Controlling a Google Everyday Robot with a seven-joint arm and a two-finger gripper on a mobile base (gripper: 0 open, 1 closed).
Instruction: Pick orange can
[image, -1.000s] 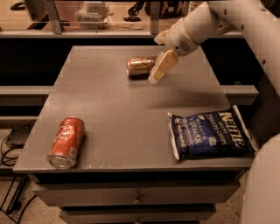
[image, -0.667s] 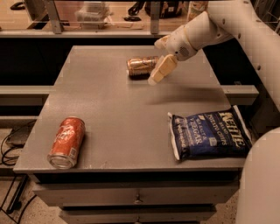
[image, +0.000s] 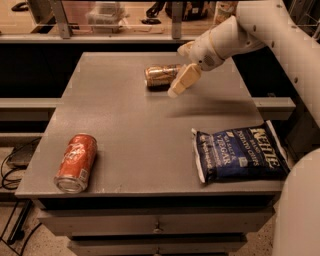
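The orange can (image: 160, 76), bronze-toned with pale markings, lies on its side at the back middle of the grey table (image: 140, 130). My gripper (image: 177, 71) is at the can's right end and is open. One pale finger (image: 181, 81) shows in front of the can, and the other (image: 185, 48) shows behind it. The can's right end is hidden by the near finger. I cannot tell whether the fingers touch the can.
A brighter red-orange can (image: 76, 162) with white script lies on its side at the front left. A blue chip bag (image: 239, 153) lies at the front right, near the edge. A shelf with clutter runs behind the table.
The gripper has shifted slightly down and left beside the orange can, and the arm behind it has swung a little. Neither can nor the bag has moved.
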